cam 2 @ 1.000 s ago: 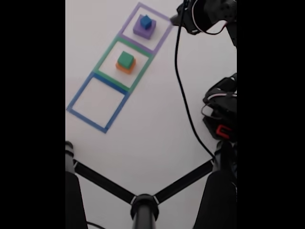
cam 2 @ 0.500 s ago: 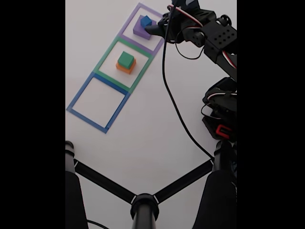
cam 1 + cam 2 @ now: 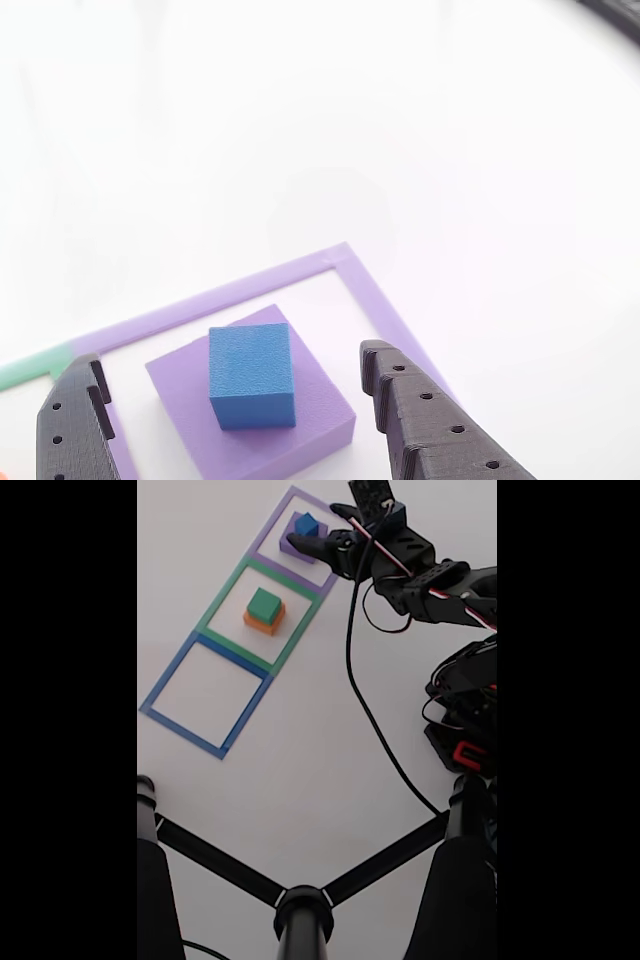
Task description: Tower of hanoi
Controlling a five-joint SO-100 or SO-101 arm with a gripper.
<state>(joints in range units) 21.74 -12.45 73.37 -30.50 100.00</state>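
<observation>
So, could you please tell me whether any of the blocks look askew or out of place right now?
Nothing stands out. The small blue cube sits flat on the flat purple square block inside the purple tape outline; the green block rests squarely on the orange block. The open gripper straddles the blue cube.

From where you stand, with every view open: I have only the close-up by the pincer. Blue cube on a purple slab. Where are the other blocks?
Observer: In the fixed view the green block sits on the orange block, inside the green tape square.
Operator: Anything in the third square?
Observer: No block lies inside the blue tape square.
Operator: Where does the arm come from?
Observer: It reaches in from the right of the fixed view, pincer at the blue cube and purple slab.
</observation>
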